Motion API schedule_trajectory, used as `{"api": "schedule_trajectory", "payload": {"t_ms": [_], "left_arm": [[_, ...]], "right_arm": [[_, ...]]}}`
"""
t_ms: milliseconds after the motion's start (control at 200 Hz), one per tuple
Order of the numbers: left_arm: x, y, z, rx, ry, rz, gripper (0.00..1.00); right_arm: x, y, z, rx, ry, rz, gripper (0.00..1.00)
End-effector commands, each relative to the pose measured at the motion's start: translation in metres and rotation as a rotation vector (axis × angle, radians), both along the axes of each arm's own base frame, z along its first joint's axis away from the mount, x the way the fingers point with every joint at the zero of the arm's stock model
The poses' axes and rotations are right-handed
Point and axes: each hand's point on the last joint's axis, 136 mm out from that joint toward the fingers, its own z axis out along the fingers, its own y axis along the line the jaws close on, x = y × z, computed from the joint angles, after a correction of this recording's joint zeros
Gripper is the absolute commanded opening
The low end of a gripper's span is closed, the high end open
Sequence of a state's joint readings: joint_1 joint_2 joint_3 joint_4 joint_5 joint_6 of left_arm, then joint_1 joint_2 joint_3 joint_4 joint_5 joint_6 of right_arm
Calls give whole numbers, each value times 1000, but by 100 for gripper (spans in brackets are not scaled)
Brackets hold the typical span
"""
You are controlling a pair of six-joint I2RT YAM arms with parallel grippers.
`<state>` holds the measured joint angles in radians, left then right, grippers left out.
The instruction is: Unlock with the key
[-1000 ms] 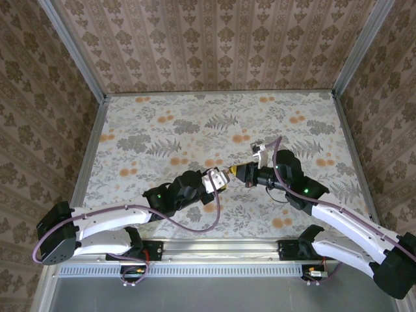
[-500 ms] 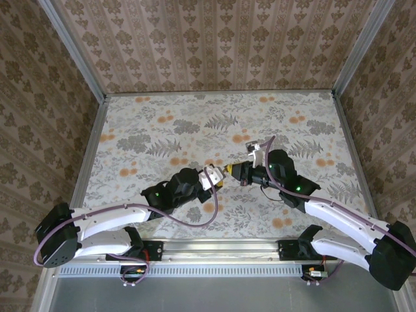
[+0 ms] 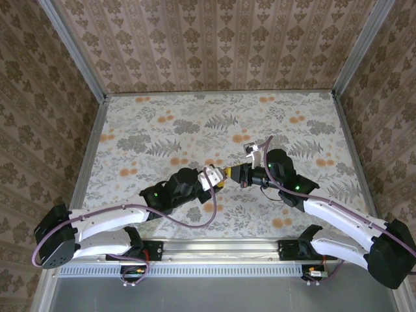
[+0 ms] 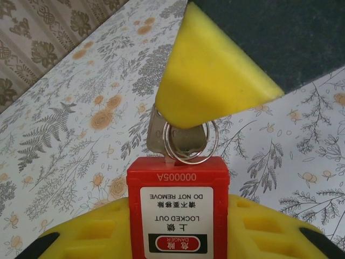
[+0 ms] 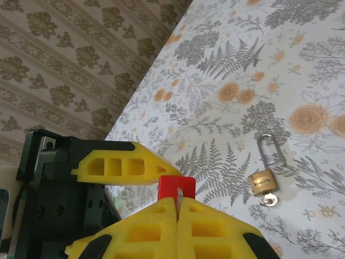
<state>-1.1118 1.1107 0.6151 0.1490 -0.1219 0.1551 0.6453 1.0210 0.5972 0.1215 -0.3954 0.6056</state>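
A red padlock [image 4: 178, 208] with a white "LOCKED OUT" label is clamped between the yellow fingers [image 4: 91, 234] of my left gripper [image 4: 178, 218], which is shut on its body. A silver key [image 4: 159, 135] with a wire ring [image 4: 193, 144] enters the lock's top face. My right gripper [image 5: 178, 211] is shut on the key's head, the thin key blade [image 5: 178, 202] showing between its pads just before the red padlock [image 5: 176, 184]. In the top view, the left gripper [image 3: 214, 177] and the right gripper [image 3: 234, 173] meet tip to tip above the table's middle.
A small brass padlock [image 5: 262, 181] with a steel shackle and a small key at its base lies flat on the floral table [image 5: 302, 65], right of the grippers. Patterned walls [image 3: 221, 39] enclose the table on the far side and both flanks.
Both grippers have shifted slightly left, still joined at the lock. The key stays in the padlock and both grips are unchanged.
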Motion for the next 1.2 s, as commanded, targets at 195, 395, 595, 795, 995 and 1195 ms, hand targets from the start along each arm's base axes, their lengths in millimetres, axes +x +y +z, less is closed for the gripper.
{"api": "schedule_trajectory", "payload": {"t_ms": [195, 395, 595, 795, 995, 1195], "left_arm": [[-5, -37, 102, -139, -208, -115, 13], [3, -32, 70, 83, -276, -70, 13], [12, -25, 68, 225, -402, -11, 10], [17, -18, 63, 364, -531, 33, 10], [19, -19, 50, 557, -735, 71, 7], [25, -15, 38, 689, -849, 83, 5]], "right_arm": [[-33, -18, -7, -55, 118, 73, 14], [-18, -45, 27, -5, 42, -28, 32], [-7, -67, 45, 36, 6, -119, 41], [-12, -73, 50, 48, -18, -129, 46], [-11, -74, 39, 28, -17, -126, 47], [-15, -67, 32, 40, -34, -76, 48]]}}
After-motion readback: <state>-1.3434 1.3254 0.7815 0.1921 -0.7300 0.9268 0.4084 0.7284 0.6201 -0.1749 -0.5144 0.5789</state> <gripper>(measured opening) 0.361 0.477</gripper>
